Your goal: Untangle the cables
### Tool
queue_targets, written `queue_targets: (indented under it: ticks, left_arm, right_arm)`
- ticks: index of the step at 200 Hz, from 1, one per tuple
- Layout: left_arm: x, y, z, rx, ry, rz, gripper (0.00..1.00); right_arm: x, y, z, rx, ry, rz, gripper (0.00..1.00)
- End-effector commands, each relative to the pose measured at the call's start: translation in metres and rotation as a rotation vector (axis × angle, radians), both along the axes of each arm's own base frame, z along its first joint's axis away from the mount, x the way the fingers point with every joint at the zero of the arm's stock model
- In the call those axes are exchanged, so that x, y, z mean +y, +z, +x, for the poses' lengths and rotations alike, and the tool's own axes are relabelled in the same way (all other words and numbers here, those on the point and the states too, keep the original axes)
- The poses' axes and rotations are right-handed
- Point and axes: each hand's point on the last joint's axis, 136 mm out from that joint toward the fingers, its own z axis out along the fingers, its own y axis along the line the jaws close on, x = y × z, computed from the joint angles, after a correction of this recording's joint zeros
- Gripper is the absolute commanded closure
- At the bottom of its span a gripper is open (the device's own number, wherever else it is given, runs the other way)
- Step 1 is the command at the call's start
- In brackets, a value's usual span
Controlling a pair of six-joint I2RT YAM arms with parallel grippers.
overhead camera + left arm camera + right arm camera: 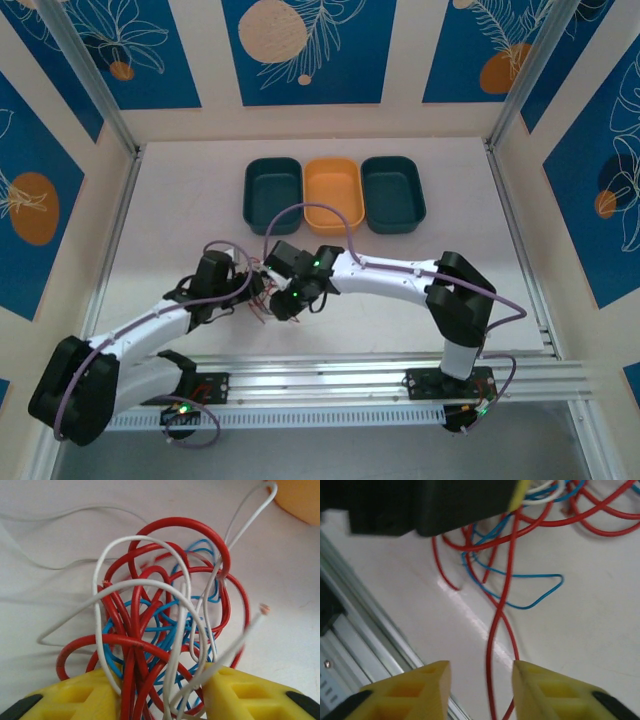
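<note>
Two arms converge on one knot near the middle of the tabletop (180, 200), well short of the row of trays (333, 163) at the far side. The cables (155, 615), red, blue and white, lie as a single heap of interlocked loops directly ahead of the left pincer (161, 696). Its yellow fingers (80, 697) stand partly apart with a loose sheaf of strands running down between them. Nothing in the sheaf looks squeezed, so no firm pinch is evident. The heap's long axis runs roughly along that pincer's line of reach, the loops fanning away from the fingertips and one white loop reaching toward the orange tray (300, 497). The right pincer (481, 692) faces the knot from the other side, its jaws narrowly parted and clasping nothing. Two red strands trail out of the tangle and pass through the gap, nearer one finger than the other. A blue loop (525, 608) lies flat beside them. By this reading the left arm is nearer the bulk and suited to anchoring it, while the right is lined up on the two strands free enough to draw out. Both forearms lie low and bent inward, wrists close together above the knot.
</note>
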Motion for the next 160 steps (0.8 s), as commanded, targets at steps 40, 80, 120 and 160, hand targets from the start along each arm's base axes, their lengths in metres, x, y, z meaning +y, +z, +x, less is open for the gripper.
queue_targets:
  ticks: [40, 80, 120, 160]
  left_arm:
    - [-0.046, 0.035, 0.031, -0.142, 0.021, -0.050, 0.57]
    - [-0.074, 0.037, 0.034, -0.151, -0.014, -0.050, 0.57]
    - [-0.066, 0.037, 0.035, -0.148, 0.025, -0.013, 0.50]
    - [-0.035, 0.046, 0.031, -0.165, 0.094, 0.101, 0.39]
  right_arm:
    - [-0.061, 0.007, 0.018, 0.040, -0.221, -0.007, 0.76]
    - [-0.083, 0.012, 0.023, 0.055, -0.296, 0.011, 0.76]
    - [-0.080, 0.010, 0.014, 0.078, -0.268, 0.006, 0.65]
    - [-0.079, -0.008, 0.009, 0.097, -0.278, -0.059, 0.59]
